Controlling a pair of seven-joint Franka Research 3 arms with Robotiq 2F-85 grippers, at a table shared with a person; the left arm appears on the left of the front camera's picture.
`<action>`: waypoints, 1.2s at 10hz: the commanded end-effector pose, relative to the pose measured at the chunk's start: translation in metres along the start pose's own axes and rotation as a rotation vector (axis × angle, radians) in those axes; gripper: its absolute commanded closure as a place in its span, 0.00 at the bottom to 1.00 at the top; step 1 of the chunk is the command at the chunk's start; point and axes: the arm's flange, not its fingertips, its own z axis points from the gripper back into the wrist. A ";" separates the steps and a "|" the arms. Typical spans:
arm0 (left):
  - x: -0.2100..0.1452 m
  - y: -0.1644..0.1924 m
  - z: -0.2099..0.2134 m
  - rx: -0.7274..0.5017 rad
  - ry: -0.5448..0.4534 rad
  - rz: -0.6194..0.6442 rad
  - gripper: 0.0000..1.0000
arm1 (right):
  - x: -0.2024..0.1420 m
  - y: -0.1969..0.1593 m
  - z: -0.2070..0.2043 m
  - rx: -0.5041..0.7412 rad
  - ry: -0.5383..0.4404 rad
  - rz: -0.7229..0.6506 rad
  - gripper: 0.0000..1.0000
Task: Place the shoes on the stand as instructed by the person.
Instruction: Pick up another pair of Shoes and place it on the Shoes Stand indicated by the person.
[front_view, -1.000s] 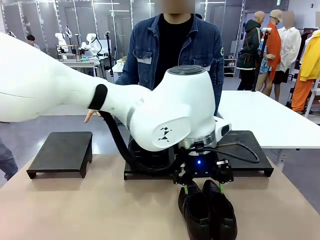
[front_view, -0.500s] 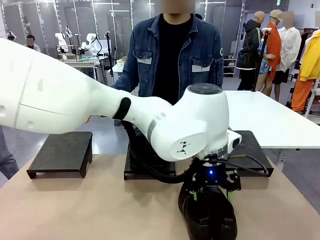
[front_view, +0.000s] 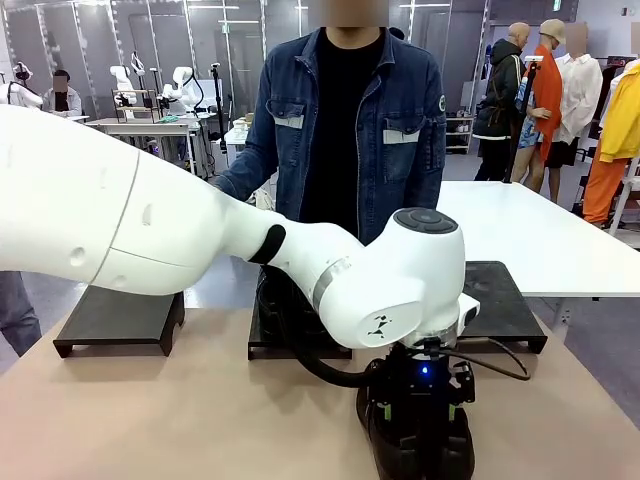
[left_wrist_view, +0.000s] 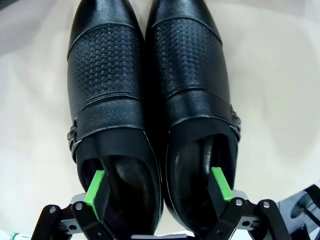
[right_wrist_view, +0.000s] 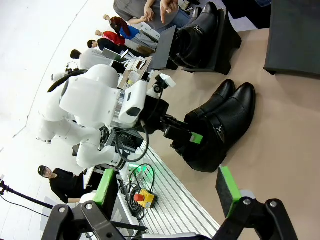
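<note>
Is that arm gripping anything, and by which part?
Nothing held yet: the left tool stands open, a finger at each ankle opening of the black leather shoes.

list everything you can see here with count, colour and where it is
black shiny leather shoes: two pairs, black; one pair side by side near the table's front edge, the other pair on the middle stand
low flat stands: three, black; in a row across the table's far side
table: one, tan; under the stands and shoes
second table: one, white; behind, to the right
person in a blue denim jacket: one; standing at the table's far side
left gripper: one, black with green pads; open, one finger inside each opening of the front pair
right gripper: one, black with green pads; open, empty, away from the shoes
</note>
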 end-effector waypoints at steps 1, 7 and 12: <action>0.001 -0.008 -0.007 0.039 -0.014 0.023 0.02 | 0.000 0.001 0.001 0.008 -0.007 0.012 0.00; 0.000 -0.003 -0.010 0.055 0.001 0.065 1.00 | 0.000 0.001 0.001 0.008 -0.007 0.012 0.00; 0.000 -0.003 -0.006 0.088 -0.018 0.088 1.00 | 0.000 0.001 0.001 0.008 -0.007 0.012 0.00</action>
